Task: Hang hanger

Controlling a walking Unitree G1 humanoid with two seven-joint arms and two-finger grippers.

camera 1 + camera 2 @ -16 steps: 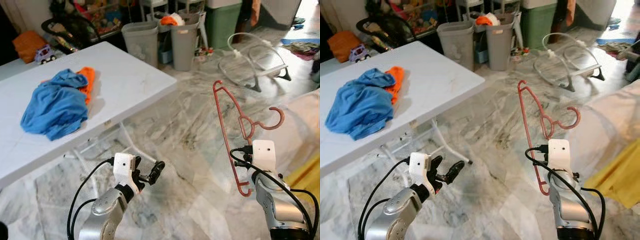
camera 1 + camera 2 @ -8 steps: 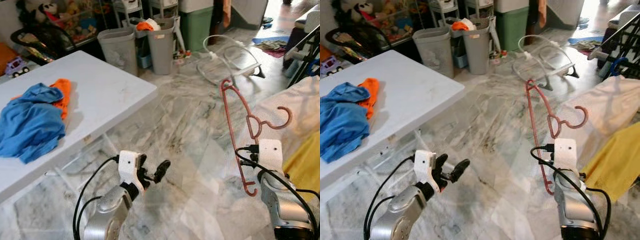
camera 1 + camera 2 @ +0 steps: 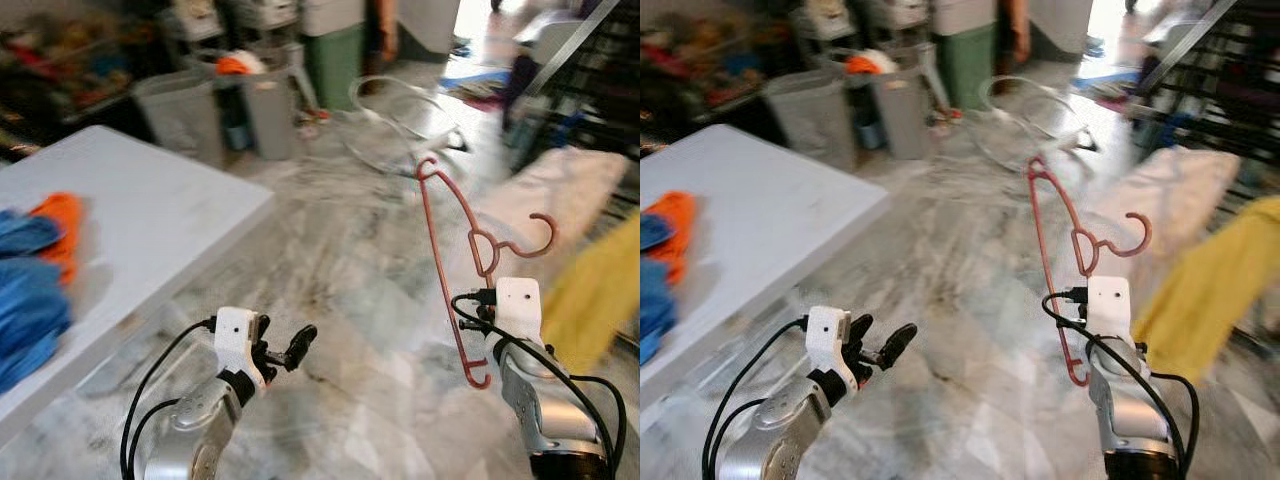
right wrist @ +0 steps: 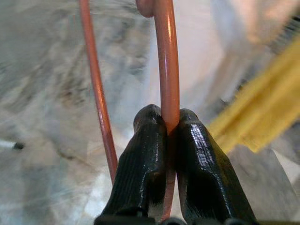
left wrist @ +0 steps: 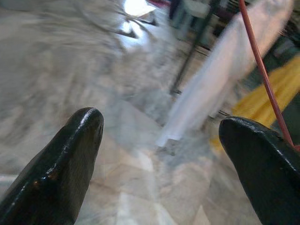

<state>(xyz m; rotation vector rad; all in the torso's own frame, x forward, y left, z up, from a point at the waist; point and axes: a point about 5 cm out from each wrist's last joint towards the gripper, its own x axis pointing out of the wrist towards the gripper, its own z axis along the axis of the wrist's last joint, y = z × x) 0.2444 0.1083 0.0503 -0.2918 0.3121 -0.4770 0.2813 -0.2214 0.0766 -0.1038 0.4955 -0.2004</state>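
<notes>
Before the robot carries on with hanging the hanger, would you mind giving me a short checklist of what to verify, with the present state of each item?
1. Right gripper shut on the red hanger: ok; both fingers pinch its rod.
2. Hanger hook free of cloth or cable: ok; it points toward the robot's right, in open air.
3. Left gripper empty: ok; its fingers are spread, holding nothing.
4. Hanging rail located: cannot tell; the dark rack is blurred.
5. Yellow cloth and white cloth apart from the hanger: ok.
6. Head views sharp enough: not ok; blurred.
</notes>
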